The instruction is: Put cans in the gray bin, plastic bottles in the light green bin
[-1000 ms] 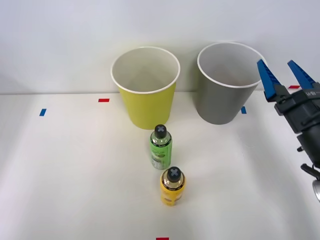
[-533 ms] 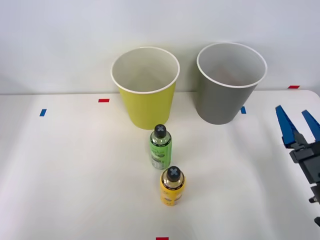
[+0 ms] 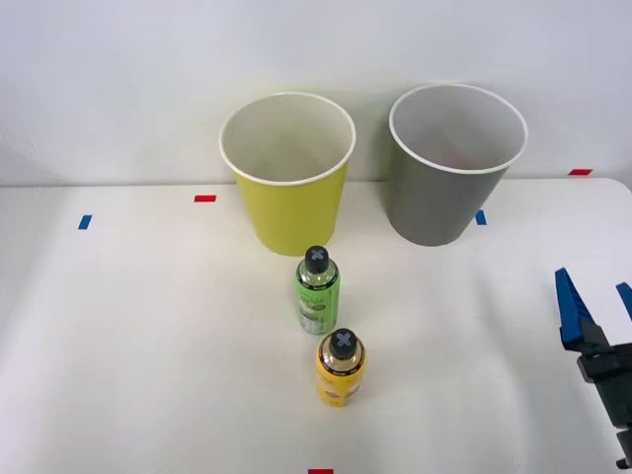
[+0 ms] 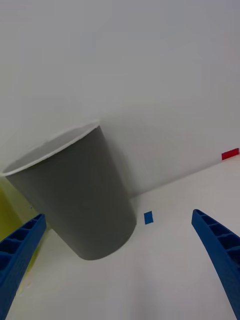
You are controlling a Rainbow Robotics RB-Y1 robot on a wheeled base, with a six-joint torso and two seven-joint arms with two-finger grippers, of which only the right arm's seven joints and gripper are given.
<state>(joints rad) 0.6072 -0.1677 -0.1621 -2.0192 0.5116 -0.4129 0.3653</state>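
Two plastic bottles left unsorted on the white surface [image 3: 118,346], both upright near its middle: green-labelled bottle [image 3: 317,290] just in front of the light green bin [image 3: 288,188], yellow-labelled bottle [image 3: 342,367] just beside it on the side toward the front edge. Light green bin and gray bin [image 3: 446,178] set side by side along the far edge, gray one toward the right corner; white inside of the light green bin seen bare as far as visible, floor of the gray bin hidden by its wall. No can found on the surface; judged either already binned or absent, not to be told which. Bottle sorting judged wholly outstanding. Right end effector [image 3: 596,305] held raised by the right edge, well apart from bottles and bins, blue ribbed fingers [image 4: 22,250] spread wide, nothing between them and nothing touched; gray bin [image 4: 75,195] framed between them in the wrist view.
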